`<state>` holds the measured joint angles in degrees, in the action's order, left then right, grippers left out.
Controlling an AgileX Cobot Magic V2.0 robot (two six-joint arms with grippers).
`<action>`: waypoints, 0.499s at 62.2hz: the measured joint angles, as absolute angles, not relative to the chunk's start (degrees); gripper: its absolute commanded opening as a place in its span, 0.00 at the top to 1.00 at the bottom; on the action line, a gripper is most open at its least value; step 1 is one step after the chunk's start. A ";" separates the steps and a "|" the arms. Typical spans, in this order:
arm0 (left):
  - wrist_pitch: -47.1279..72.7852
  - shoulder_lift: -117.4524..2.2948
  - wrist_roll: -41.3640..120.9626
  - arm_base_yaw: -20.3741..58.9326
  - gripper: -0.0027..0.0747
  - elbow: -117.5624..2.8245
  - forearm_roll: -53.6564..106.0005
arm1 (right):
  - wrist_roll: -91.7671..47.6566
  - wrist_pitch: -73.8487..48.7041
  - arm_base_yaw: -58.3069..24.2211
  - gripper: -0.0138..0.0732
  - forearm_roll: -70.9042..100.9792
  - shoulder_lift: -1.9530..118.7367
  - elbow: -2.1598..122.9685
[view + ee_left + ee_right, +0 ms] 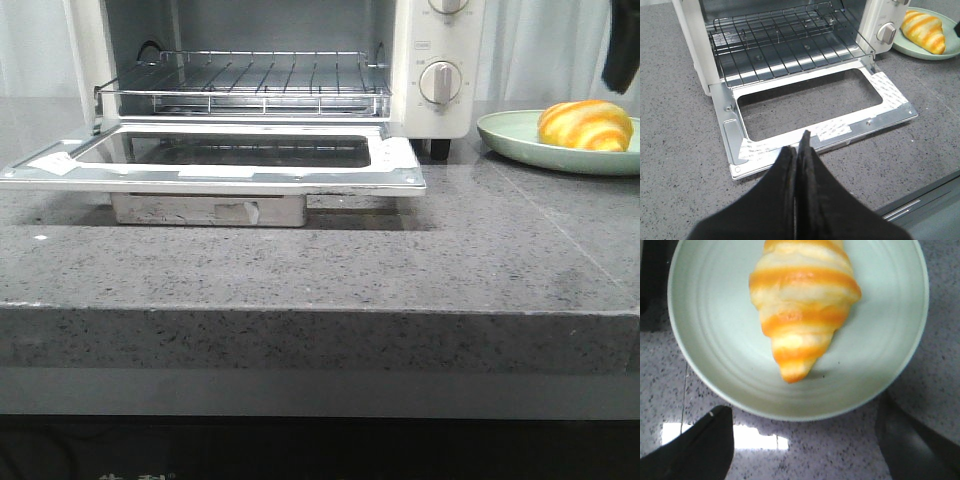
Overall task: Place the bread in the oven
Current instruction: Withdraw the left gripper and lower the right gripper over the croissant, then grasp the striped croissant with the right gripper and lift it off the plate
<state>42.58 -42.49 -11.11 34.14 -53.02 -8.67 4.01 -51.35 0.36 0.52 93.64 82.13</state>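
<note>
One bread point(585, 124) lies on the green plate point(510, 135), just right of the oven point(440, 60), whose door point(215, 165) lies flat. Left gripper point(801, 145) closed, empty; right gripper point(805, 437) spread above it.

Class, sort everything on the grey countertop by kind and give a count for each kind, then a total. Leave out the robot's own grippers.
Toaster oven, door down, wire rack inside: 1
Striped croissant-shaped bread: 1
Pale green plate under the bread: 1
Total: 3
</note>
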 measured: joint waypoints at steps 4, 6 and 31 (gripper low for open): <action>42.71 -42.49 -11.11 34.14 0.99 -53.02 -8.67 | 4.01 -51.35 0.36 0.16 0.52 96.40 84.10; 42.71 -42.49 -11.11 34.14 0.99 -53.02 -8.67 | 4.01 -51.35 0.36 0.16 0.52 97.79 85.03; 42.80 -42.49 -11.11 34.14 0.99 -53.02 -8.67 | 4.01 -51.04 0.36 0.16 1.88 108.57 90.48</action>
